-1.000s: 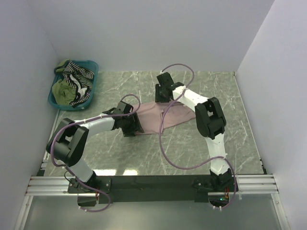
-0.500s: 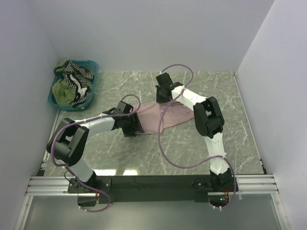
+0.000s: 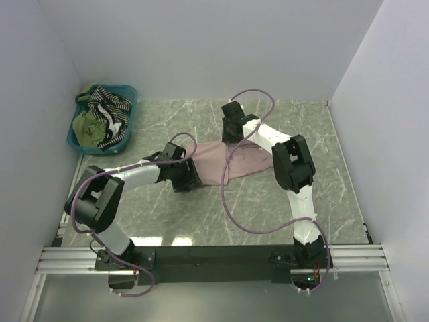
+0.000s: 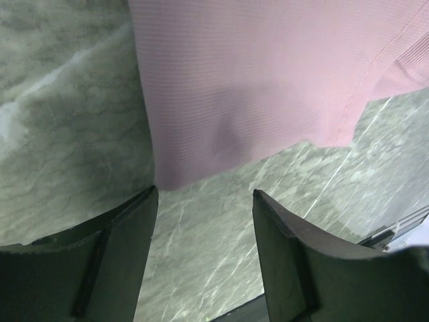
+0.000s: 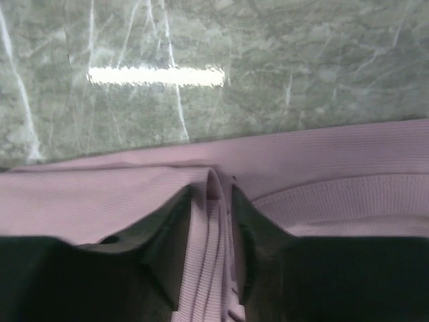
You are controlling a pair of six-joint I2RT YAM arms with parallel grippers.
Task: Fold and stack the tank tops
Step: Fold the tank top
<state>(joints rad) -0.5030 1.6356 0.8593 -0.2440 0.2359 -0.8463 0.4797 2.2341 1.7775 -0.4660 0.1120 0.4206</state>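
A dusty pink tank top (image 3: 209, 168) lies flat in the middle of the marble table (image 3: 167, 215). My left gripper (image 3: 184, 177) hovers open over bare marble just off the top's near left corner (image 4: 167, 178); nothing lies between its fingers (image 4: 134, 228). My right gripper (image 3: 232, 131) is down on the top's far edge. Its jaws stand a little apart around a raised ridge of pink cloth (image 5: 213, 201), so the right gripper (image 5: 212, 191) is open. A striped tank top (image 3: 111, 104) and an olive one (image 3: 87, 126) lie bundled in the basket.
A teal plastic basket (image 3: 72, 142) stands at the far left corner against the wall. White walls close the table at the back and both sides. Purple cables (image 3: 226, 191) loop from both arms across the pink cloth and the marble.
My right gripper has shifted slightly right and farther back along the pink top's far edge. The left arm has stayed put.
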